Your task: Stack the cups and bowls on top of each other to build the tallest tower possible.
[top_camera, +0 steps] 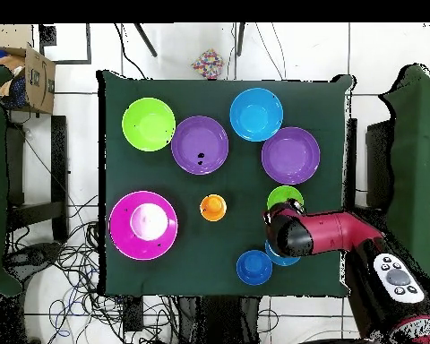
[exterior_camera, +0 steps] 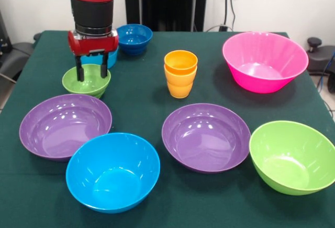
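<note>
Your gripper (exterior_camera: 92, 74) hung w/ its two black fingers spread apart, empty, tips dipped at the far rim of the small green bowl (exterior_camera: 86, 83) — looked like both fingers were inside the rim. Light blue bowl (exterior_camera: 99, 58) sat right behind it, mostly hidden by the wrist; dark blue bowl (exterior_camera: 134, 39) a bit further back. The two cups, orange cup (exterior_camera: 181, 62) nested in the yellow-orange cup (exterior_camera: 179, 85), stood mid-table, well apart from the gripper, nothing on top of them yet. Risks as I judged them: that rim is thin and glossy, so a pinch on one wall could've slipped or tipped the bowl as you lifted; if both fingers stayed inside, closing would've grabbed nothing. The light blue bowl was so near that the wrist or outer finger could've nudged it. Later, dropping a bowl on that narrow cup stack off-centre would likely have toppled it. Big bowls — two purple (exterior_camera: 65, 125) (exterior_camera: 205, 136), blue (exterior_camera: 112, 171), green (exterior_camera: 293, 156), pink (exterior_camera: 264, 61) — were clear of the path to the cups, per the overhead view (top_camera: 213, 208).
</note>
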Controlling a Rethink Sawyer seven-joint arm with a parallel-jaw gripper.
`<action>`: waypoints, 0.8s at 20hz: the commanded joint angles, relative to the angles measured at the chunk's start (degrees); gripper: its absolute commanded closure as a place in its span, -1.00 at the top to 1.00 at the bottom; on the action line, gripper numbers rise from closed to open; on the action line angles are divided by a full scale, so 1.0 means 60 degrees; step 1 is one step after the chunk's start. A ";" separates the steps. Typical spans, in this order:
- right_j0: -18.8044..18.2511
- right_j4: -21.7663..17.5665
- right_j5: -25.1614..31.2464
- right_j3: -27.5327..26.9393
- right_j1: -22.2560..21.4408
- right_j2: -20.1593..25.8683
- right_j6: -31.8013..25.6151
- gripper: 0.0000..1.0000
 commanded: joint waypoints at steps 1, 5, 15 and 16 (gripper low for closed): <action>0.0512 -0.0461 -0.0448 0.0404 0.0405 -0.0039 0.0740 1.00; 0.0521 -0.0434 -0.0574 0.0484 0.0387 -0.0068 0.0745 1.00; 0.0574 -0.0318 -0.0564 0.0509 0.0422 -0.0053 0.0706 1.00; 0.0579 -0.0319 -0.0569 0.0509 0.0433 -0.0057 0.0715 1.00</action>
